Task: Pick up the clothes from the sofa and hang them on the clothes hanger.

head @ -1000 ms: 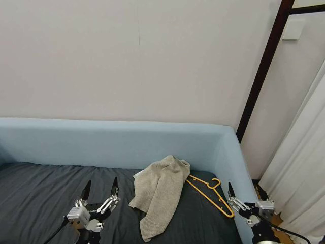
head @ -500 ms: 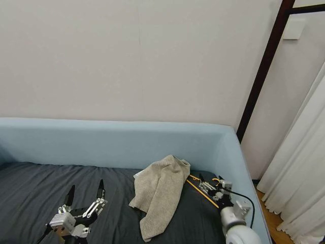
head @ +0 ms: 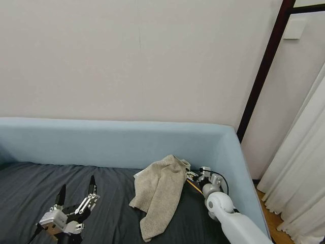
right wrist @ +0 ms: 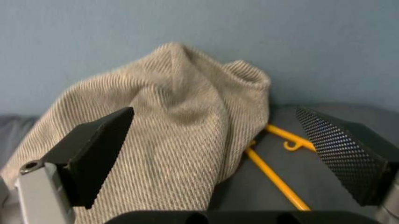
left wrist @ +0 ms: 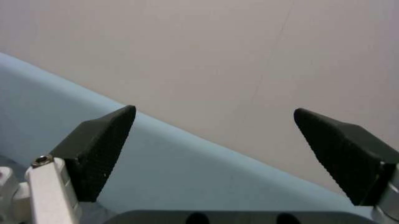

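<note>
Charcoal cloth covers the seat of the sofa (head: 30, 185), with a pale blue padded back behind it. Toward the seat's front edge the left gripper (head: 77, 183) hangs well apart from the clothes, its jaws spread wide and empty.

The sweater (head: 160, 193) lies near the sofa's right end, running from the back toward the front edge. It is a soft, ribbed, oatmeal knit, crumpled into a long limp heap. The hanger (right wrist: 274, 179) is thin, smooth orange plastic with a small hook, lying flat on the seat by the right arm corner. One end is tucked under the sweater's edge.

The right gripper (head: 194, 175) sits low just beside that overlap, jaws wide open and gripping nothing, with the knit between them in the right wrist view.

The main risk, as I judge it, lies at that overlap:
- **Mixed grip:** jaws closing there could pinch wool and plastic together, dragging the hanger along or snagging a loop.
- **Sliding hanger:** the slick rod may skate on the cloth when nudged.
- **Slumping knit:** a single pinch of such a loose knit may let the rest sag and bunch.
</note>
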`<state>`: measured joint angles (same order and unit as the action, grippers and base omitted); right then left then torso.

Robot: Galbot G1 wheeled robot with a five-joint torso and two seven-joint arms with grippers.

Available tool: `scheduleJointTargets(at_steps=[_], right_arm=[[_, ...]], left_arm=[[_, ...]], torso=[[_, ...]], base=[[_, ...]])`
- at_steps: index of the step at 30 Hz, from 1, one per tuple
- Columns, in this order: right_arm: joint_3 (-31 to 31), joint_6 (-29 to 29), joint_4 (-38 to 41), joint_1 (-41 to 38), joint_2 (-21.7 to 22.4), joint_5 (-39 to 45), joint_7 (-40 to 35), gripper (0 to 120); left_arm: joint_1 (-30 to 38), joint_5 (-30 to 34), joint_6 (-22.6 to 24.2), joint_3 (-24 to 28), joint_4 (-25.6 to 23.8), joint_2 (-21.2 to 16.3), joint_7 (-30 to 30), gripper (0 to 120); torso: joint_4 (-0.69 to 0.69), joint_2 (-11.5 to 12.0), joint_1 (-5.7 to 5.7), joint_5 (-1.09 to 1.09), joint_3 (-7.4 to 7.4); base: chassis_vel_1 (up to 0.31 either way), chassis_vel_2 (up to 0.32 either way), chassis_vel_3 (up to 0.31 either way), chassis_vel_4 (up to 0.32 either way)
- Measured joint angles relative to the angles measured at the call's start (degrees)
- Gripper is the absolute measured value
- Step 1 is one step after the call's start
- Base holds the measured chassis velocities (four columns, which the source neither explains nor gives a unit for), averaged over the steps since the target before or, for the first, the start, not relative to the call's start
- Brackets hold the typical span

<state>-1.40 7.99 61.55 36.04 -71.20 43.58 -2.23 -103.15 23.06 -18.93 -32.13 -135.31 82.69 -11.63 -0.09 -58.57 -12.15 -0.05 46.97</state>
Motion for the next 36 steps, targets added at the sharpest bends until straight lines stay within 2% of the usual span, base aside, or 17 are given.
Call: scheduleJointTargets(at_steps=[3,4,8,14,19,33,36], right_arm=[[0.3,-0.9,-7.9,-2.5,-2.2,-4.5,8.3,100],[0.3,-0.9,-7.9,-2.5,-2.2,-4.5,8.3,100],[0.5,-5.3,-15.8,-4.5,-5.0,-9.6,13.7,100],[-0.4,-7.8,-18.5,-5.1,-8.1,-11.5,8.1,100],[0.9,-7.8,-22.1,-5.1,-11.2,-14.6,7.9,100],[4.7,-7.3,-24.8,-3.2,-12.5,-19.2,8.0,100],[5.0,-7.4,-24.4,-2.8,-12.5,-18.6,9.7,93]], left_arm=[[0.2,-0.2,0.2,-0.2,0.3,0.3,-0.3,100],[0.2,-0.2,0.2,-0.2,0.3,0.3,-0.3,100],[0.0,-0.5,0.2,-0.6,0.8,0.8,-0.9,100],[0.0,-0.5,0.2,-1.8,1.2,0.7,-1.5,100],[-0.1,-0.8,0.2,-1.5,1.2,1.6,-1.6,100],[-1.3,-1.4,0.1,-1.9,-0.4,1.7,-2.6,100],[-1.4,-1.6,0.0,-1.8,-0.5,1.6,-2.7,100]], torso=[[0.0,0.0,0.0,0.0,0.0],[0.0,0.0,0.0,0.0,0.0],[0.01,0.0,0.0,0.0,0.0],[0.02,0.0,0.0,-0.01,-0.01],[0.0,0.0,0.0,0.0,-0.01],[0.0,0.0,0.01,0.0,-0.01],[0.01,0.0,0.01,0.0,-0.01]], base=[[0.0,0.0,0.0,0.0],[0.0,0.0,0.0,0.0],[0.0,0.0,0.0,0.0],[0.0,0.0,0.0,0.0],[0.0,0.0,0.0,0.0],[0.0,0.0,0.0,0.0],[0.0,0.0,0.0,0.0]])
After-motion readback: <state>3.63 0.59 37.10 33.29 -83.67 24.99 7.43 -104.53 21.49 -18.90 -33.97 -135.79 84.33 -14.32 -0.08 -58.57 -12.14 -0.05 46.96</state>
